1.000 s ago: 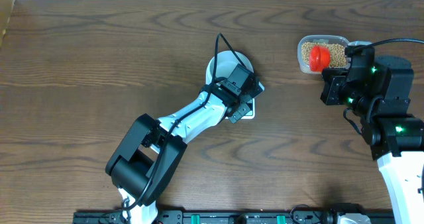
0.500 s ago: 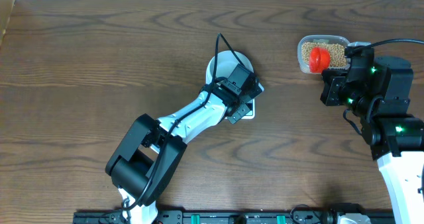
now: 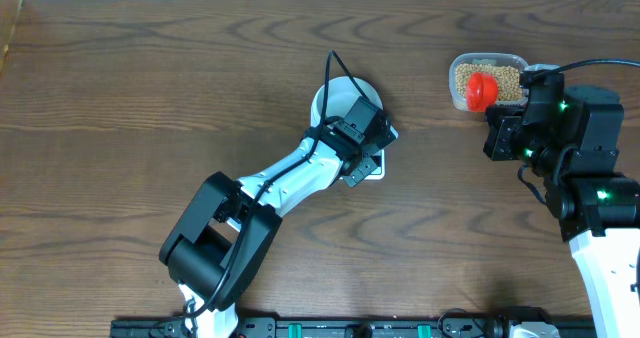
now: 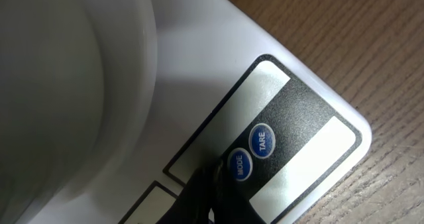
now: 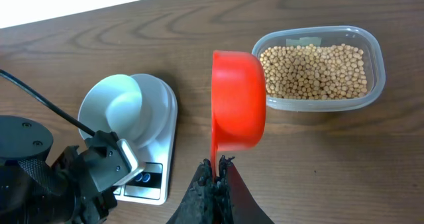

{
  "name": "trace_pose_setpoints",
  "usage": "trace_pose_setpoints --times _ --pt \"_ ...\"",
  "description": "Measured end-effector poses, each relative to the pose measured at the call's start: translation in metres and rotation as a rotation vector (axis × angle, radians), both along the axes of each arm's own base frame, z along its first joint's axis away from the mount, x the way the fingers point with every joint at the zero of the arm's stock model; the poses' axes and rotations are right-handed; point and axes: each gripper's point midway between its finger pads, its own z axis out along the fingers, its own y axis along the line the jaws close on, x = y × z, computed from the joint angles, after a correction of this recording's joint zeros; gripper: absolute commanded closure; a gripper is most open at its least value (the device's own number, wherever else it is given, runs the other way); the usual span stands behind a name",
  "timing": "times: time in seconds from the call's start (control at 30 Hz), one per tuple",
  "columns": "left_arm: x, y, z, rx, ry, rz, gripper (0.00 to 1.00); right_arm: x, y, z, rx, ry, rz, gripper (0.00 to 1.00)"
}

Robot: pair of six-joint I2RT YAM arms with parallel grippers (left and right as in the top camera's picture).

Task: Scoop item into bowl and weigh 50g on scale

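The pale bowl [image 3: 332, 90] sits on the white scale [image 3: 379, 172] at the table's middle; it looks empty in the right wrist view [image 5: 121, 109]. My left gripper [image 4: 209, 196] is shut and empty, its tip right beside the scale's blue MODE button [image 4: 239, 166], next to the TARE button [image 4: 262, 141]. My right gripper [image 5: 216, 173] is shut on the handle of a red scoop [image 5: 238, 109], held at the near left edge of a clear tub [image 5: 375, 48] of tan beans [image 5: 315, 71]. The scoop's inside is hidden.
The left arm [image 3: 290, 183] stretches diagonally from the front edge to the scale. The tub [image 3: 459, 70] stands at the back right, close to the right arm's body [image 3: 590, 138]. Bare wood lies between scale and tub.
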Motion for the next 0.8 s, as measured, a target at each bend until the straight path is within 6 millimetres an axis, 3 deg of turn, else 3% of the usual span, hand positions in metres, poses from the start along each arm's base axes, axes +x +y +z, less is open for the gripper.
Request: trace_pose_setpoints --times 0.8 --pt "-0.0004 0.0033 -0.0007 0.017 0.0 0.005 0.93 0.0002 -0.0007 -0.0001 -0.005 -0.001 -0.001 0.99"
